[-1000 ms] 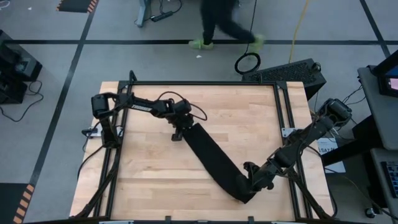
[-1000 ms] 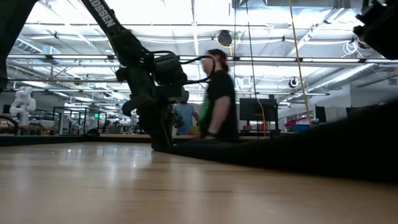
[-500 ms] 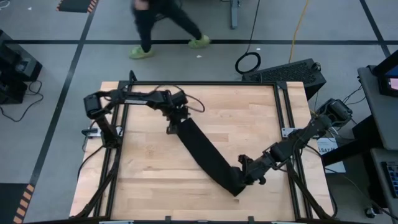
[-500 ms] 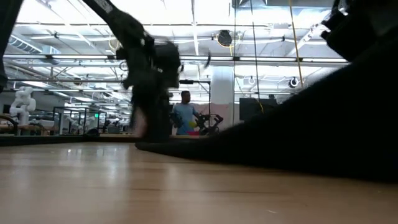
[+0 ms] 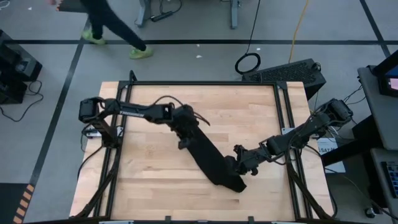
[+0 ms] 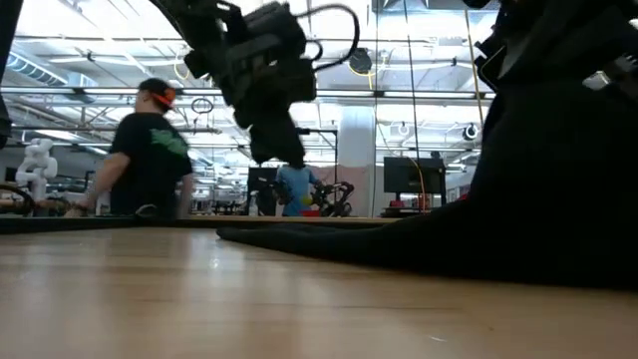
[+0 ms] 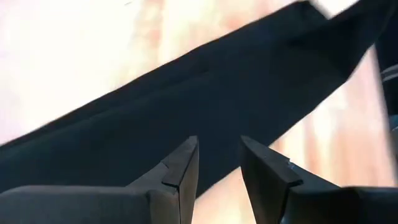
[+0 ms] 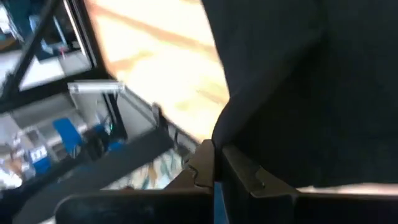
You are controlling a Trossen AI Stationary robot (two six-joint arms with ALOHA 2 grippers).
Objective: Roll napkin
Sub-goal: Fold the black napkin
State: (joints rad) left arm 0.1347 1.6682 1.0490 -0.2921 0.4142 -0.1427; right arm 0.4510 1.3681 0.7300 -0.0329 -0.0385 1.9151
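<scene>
The black napkin (image 5: 208, 154) lies as a long strip slanting across the wooden table (image 5: 149, 180), from the middle toward the near right. Its far end (image 6: 299, 236) is flat on the wood. Its near part rises off the table (image 6: 558, 170) to my right gripper (image 5: 232, 164), which is shut on it. My left gripper (image 5: 182, 140) hangs above the strip's far part, clear of the table (image 6: 274, 150). It is open, with only the cloth below showing between its fingers (image 7: 217, 149). My right gripper pinches the napkin near its near end, at a side edge (image 8: 229, 144), between its two shut fingers. The fingers slant down, coming from the table's right. The cloth hangs slack beside them and drapes down to the table, where the rest of the strip lies.
A black frame rail (image 5: 287, 124) runs along the table's sides. Off the far right corner sit a black case and a coiled cable (image 5: 247, 62). A person (image 5: 109, 25) walks past beyond the far edge. Bare wood shows on the left (image 5: 143, 174) and the far right (image 5: 249, 106).
My left gripper has risen off the napkin's far end, drifted toward the near right and rolled. My right gripper has carried the near end toward the left and far side, so the strip is shorter and slacker. The person has walked leftward.
</scene>
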